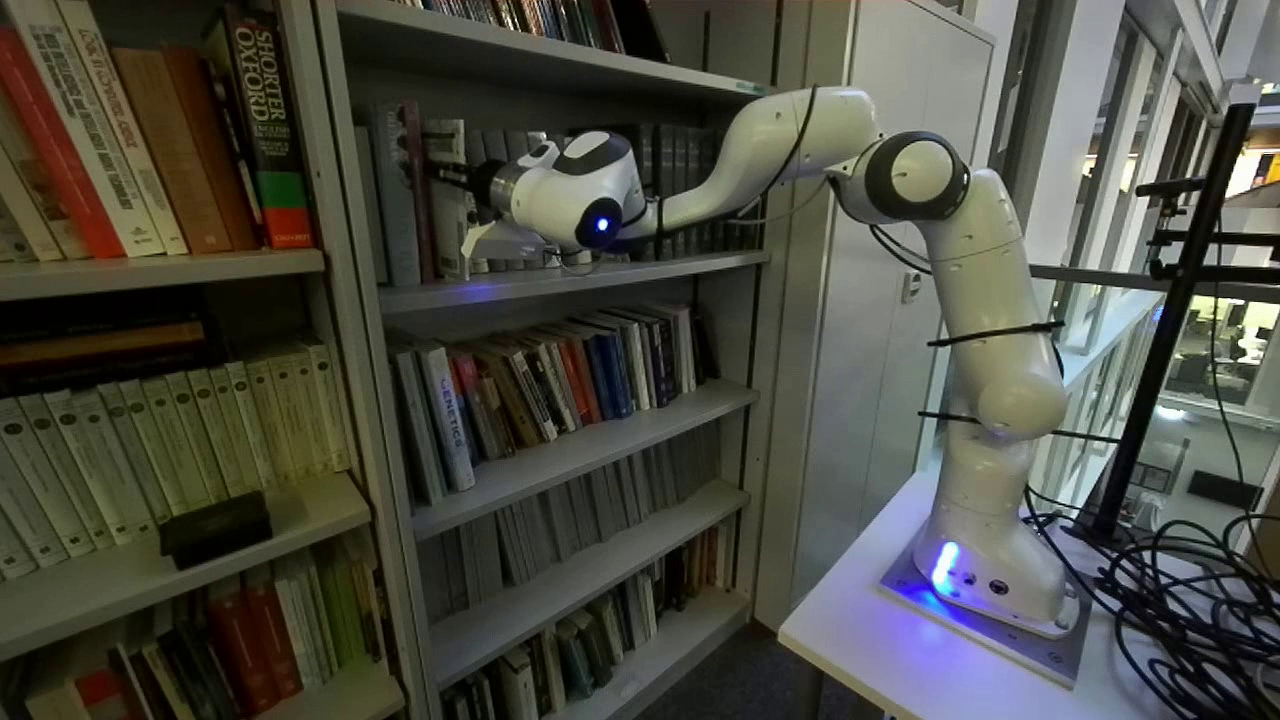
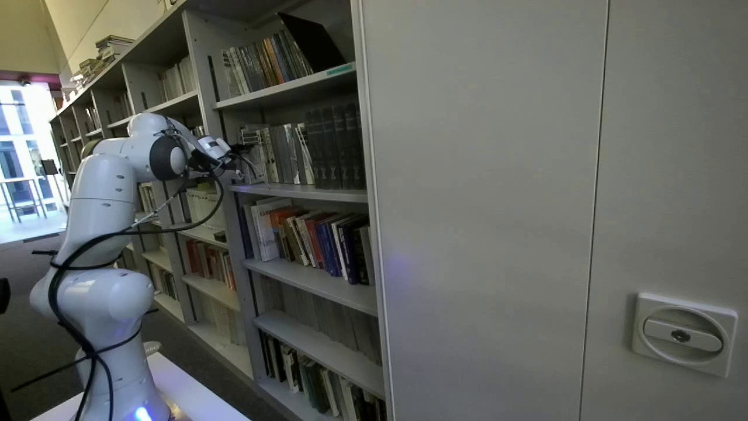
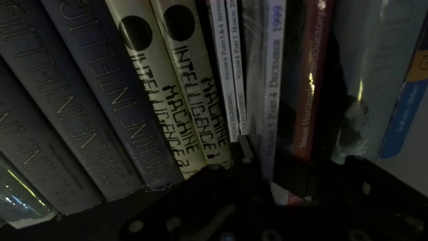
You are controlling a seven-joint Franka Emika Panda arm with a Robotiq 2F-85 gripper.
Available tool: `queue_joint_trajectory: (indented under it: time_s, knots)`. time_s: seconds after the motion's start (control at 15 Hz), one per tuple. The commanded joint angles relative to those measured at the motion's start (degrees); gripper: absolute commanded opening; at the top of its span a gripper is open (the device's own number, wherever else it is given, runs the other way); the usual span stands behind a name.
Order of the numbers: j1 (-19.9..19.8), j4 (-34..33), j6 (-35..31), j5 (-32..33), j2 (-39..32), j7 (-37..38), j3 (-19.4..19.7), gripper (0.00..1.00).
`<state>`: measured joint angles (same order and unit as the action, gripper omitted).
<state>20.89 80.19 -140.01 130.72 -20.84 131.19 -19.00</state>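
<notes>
Whitish thin volume (image 3: 275, 77) pinched by end effector (image 3: 269, 160); red book (image 3: 311, 83) just beside it, cream books (image 3: 192, 80) opposite side.

Smooth paper journal (image 3: 272, 97), matt metal shelf (image 1: 610, 277)

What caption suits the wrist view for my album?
Dark fingers pinch a slim volume marked December 1999, Machine Intelligence books to its left, a red spine to its right.
</notes>
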Motion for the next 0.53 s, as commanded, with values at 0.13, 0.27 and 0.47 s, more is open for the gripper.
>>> queue_joint_trajectory:
  time_s: [0.13, 0.27, 0.47]
  knots:
    - [-0.95, -5.93, -3.16, 0.13, -3.67, -1.09, 0.58, 0.02]
    - [-0.94, -7.43, -3.98, 0.21, -4.72, -1.25, 0.6, 0.02]
    - [-0.9, -9.25, -5.38, 0.25, -5.77, -1.36, 0.81, 0.02]
